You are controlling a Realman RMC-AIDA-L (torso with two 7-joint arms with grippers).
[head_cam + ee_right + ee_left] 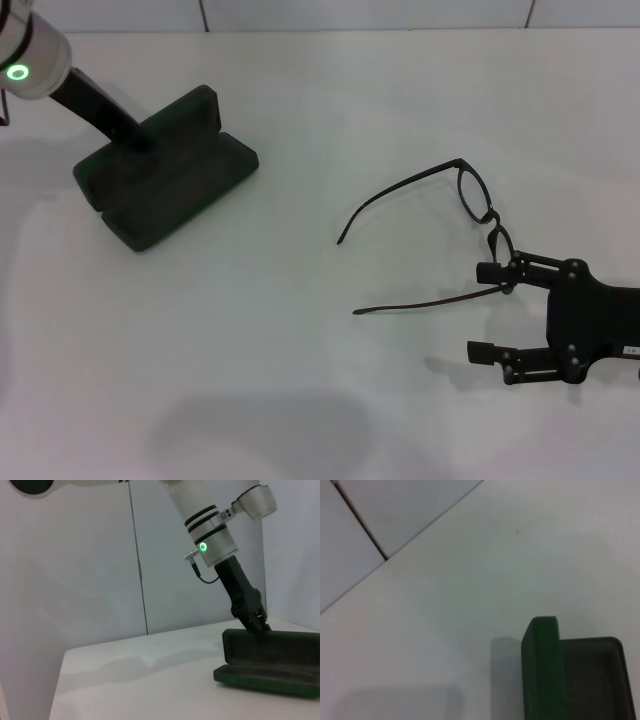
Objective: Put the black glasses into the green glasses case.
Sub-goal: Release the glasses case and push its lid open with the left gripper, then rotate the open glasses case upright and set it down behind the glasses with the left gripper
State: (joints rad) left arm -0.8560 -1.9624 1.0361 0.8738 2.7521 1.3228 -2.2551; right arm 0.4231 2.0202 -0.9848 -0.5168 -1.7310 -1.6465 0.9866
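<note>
With the glasses (470, 205) lying open at centre right and the right gripper (490, 312), jaws spread, astride one temple, a pinch there could twist the frame; the left gripper (140, 135), jaws unclear, steadies the case (165, 170) at upper left.

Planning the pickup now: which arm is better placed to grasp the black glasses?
Right, probably. The right gripper is open beside the black glasses, one finger at a temple arm. The left gripper is across the table on the open green glasses case.

Bright even overhead light, soft grey shadows on white table (300, 330), no glare, left wrist view blurred, head view sharp.
</note>
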